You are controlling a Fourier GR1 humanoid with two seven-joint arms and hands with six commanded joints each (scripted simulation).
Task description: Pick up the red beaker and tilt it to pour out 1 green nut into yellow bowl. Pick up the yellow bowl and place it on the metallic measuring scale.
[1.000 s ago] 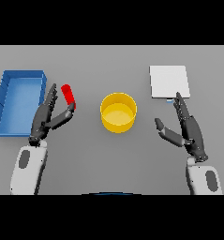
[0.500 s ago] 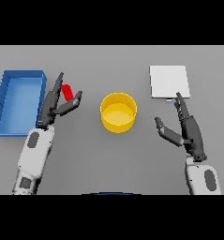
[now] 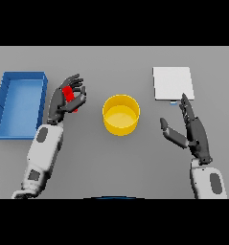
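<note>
**Left hand clasped, right hand idle**

The left arm reaches up from the lower left edge, forearm angled slightly rightward. The left hand (image 3: 63, 101) has fingers and thumb curled round the beaker (image 3: 69, 95). The right arm rises from the lower right; the right hand (image 3: 191, 129) lies with straight fingers pointing upward, thumb spread leftward.
</note>
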